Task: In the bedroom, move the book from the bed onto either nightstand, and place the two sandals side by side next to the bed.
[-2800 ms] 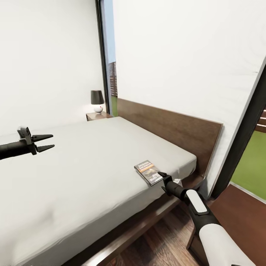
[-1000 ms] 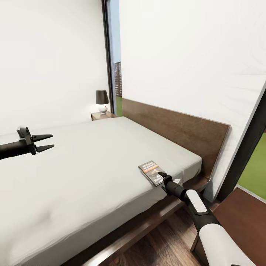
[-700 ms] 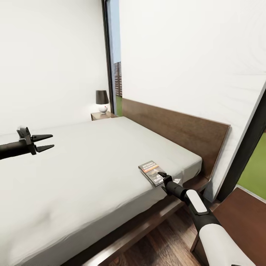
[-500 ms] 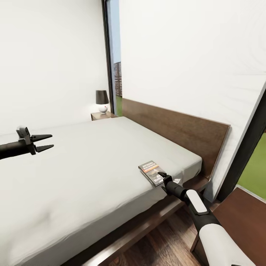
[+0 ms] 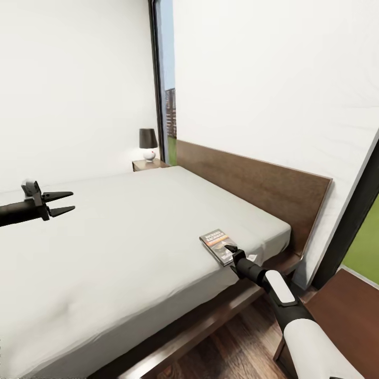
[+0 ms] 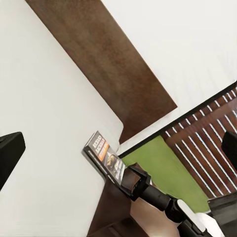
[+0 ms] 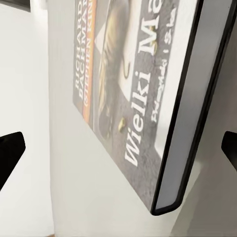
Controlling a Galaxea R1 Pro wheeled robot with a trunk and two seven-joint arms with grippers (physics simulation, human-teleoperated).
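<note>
We see the thin glossy book (image 5: 218,246) flat on the bed's smooth grey mattress (image 5: 116,231), our right gripper (image 5: 230,249) spread around its near corner, left gripper (image 5: 59,203) spread too.

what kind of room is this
Most likely a bedroom: a large bed with a light-grey mattress and dark wooden headboard, a nightstand in the far corner carrying a small lamp, and a book lying on the mattress.
</note>
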